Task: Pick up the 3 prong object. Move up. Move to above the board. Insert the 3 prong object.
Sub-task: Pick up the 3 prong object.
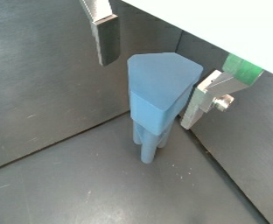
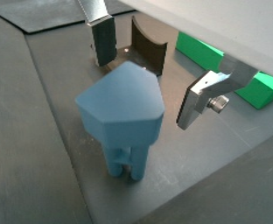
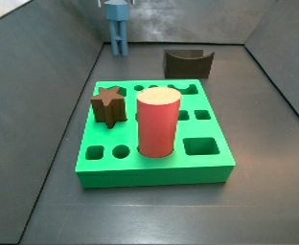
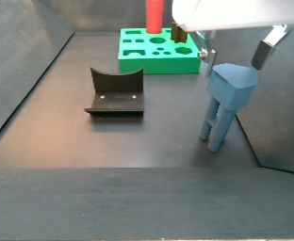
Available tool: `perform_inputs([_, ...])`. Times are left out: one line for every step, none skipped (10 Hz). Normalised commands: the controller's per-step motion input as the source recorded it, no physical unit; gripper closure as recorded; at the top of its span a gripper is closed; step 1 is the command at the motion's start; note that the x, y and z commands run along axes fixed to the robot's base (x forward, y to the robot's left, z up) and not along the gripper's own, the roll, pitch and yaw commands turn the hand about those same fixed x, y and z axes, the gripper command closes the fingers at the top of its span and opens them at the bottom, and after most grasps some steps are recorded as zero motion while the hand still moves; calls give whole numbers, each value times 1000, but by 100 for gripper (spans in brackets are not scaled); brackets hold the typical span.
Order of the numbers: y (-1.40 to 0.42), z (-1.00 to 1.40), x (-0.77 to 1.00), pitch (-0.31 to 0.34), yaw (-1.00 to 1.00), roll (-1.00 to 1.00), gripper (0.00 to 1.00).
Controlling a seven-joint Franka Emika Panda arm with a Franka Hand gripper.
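The light-blue 3 prong object (image 4: 226, 102) stands upright on its thin prongs on the dark floor, well apart from the green board (image 3: 152, 134), near the far wall in a side view; the end effector (image 1: 163, 66) hangs over it with its silver fingers (image 1: 104, 35) spread wide, one on each side of the blocky top and neither touching it, so nothing is gripped.

Risks, as a judgement: the piece balances on slim prongs, so one finger arriving before its partner could tip it or push it sideways; a grip taken too high on the sloped top could slip, or leave the prongs tilted, and they would then jam at the board's cut-out.

Both wrist views show the gaps between fingers and piece; one of them also shows the dark brown curved-top block (image 2: 149, 45) and a strip of board beyond; a side view alone shows the board's full top, with the red cylinder (image 3: 159, 122) and dark star block (image 3: 108, 105) seated and several holes open, but hides the end effector; a side view from behind shows the piece's whole height.
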Motion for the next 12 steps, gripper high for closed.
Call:
perform_inputs([143, -209, -111, -29, 103, 0, 0])
perform_inputs([137, -186, -111, -34, 100, 0, 0])
perform_inputs([120, -254, -69, -43, 106, 0, 0])
perform_inputs([46, -454, 0, -94, 100, 0, 0])
perform_inputs([0, -509, 0, -106, 117, 0, 0])
perform_inputs([0, -469, 0, -124, 100, -14, 0])
perform_inputs([0, -203, -57, -99, 3, -16, 0])
perform_inputs([0, 0, 0, 0, 0, 0, 0])
perform_inputs([0, 0, 0, 0, 0, 0, 100])
perform_inputs([0, 0, 0, 0, 0, 0, 100])
perform_inputs([0, 0, 0, 0, 0, 0, 100])
perform_inputs([0, 0, 0, 0, 0, 0, 100])
